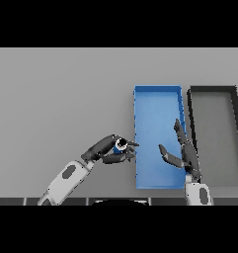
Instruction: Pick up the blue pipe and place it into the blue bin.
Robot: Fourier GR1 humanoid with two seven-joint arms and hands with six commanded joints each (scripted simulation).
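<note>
A short blue pipe (119, 147) with a pale open end sits inside my left hand (104, 149), whose fingers and thumb curl round it just left of the blue bin's near-left wall. The blue bin (157, 90) is a long tray running away from me at centre right. My right hand (182, 152) hovers over the bin's near right part, fingers straight and spread, holding nothing.
A black bin (213, 89) with a grey floor stands directly right of the blue bin, parallel to it. The grey table (56, 99) stretches to the left and back.
</note>
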